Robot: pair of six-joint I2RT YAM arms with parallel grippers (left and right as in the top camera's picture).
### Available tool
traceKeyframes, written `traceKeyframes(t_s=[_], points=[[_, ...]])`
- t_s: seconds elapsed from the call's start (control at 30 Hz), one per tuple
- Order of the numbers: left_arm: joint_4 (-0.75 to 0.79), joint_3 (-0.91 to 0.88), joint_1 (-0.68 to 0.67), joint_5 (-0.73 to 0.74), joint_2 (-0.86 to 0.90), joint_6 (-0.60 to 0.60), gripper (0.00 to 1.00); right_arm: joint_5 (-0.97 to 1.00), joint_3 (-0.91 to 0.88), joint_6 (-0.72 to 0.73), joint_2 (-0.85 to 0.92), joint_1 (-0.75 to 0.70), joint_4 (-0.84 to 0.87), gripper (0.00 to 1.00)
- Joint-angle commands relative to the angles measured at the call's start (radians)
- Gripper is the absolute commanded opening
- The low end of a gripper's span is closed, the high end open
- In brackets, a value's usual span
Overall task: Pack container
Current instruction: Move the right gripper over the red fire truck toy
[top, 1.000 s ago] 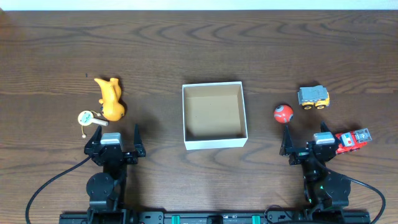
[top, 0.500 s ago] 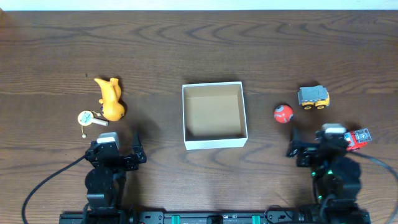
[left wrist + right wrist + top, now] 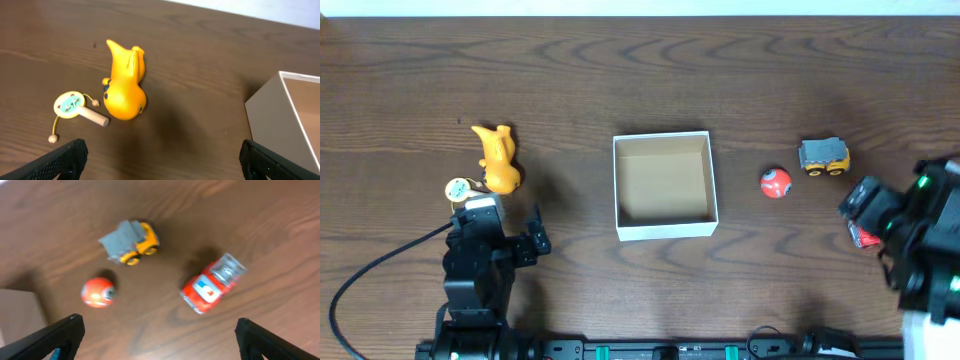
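Note:
The container (image 3: 665,229), a low white box with a brown inside, sits empty at the table's middle; its wall shows at the right of the left wrist view (image 3: 272,117). A yellow duck toy (image 3: 498,160) (image 3: 124,80) and a small rattle drum (image 3: 457,188) (image 3: 70,105) lie left of it. A red ball (image 3: 775,183) (image 3: 98,292), a grey-and-yellow truck (image 3: 823,156) (image 3: 130,242) and a red fire truck (image 3: 214,282) lie to the right. My left gripper (image 3: 500,222) (image 3: 160,165) is open and empty, just short of the duck. My right gripper (image 3: 865,210) (image 3: 160,342) is open and empty, raised above the fire truck.
The right arm (image 3: 920,240) is lifted high at the right edge and covers most of the fire truck (image 3: 861,238) in the overhead view. The arm bases stand along the near table edge. Bare dark wood lies behind the container.
Both arms have stayed above the table. The right arm has swung up and to the right over the fire truck. The left arm has turned its gripper almost on the spot. No toy has moved.

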Motion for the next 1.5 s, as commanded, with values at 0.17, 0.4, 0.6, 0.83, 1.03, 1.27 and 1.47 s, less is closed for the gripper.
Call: traceKeyframes(t_s=[0.17,0.4,0.6,0.83,1.03,1.27,1.47], points=[[-0.005,0.024,0.005,0.046,0.038,-0.025,0.98,0.005,0.108,0.301,0.136,-0.095,-0.092,0.99],[-0.005,0.024,0.005,0.045,0.038,-0.025,0.98,-0.027,0.108,0.299,0.327,-0.297,-0.125,0.99],[-0.005,0.024,0.005,0.046,0.038,-0.025,0.98,-0.069,0.108,0.212,0.503,-0.376,-0.090,0.99],[-0.005,0.024,0.005,0.046,0.038,-0.025,0.98,-0.085,0.107,0.207,0.648,-0.374,-0.047,0.99],[-0.005,0.024,0.005,0.046,0.038,-0.026,0.98,-0.085,0.094,0.207,0.666,-0.368,0.013,0.99],[-0.005,0.024,0.005,0.046,0.038,-0.025,0.98,-0.085,-0.021,0.208,0.666,-0.323,0.146,0.99],[-0.005,0.024,0.005,0.046,0.038,-0.025,0.98,-0.085,-0.085,0.208,0.666,-0.298,0.217,0.99]])
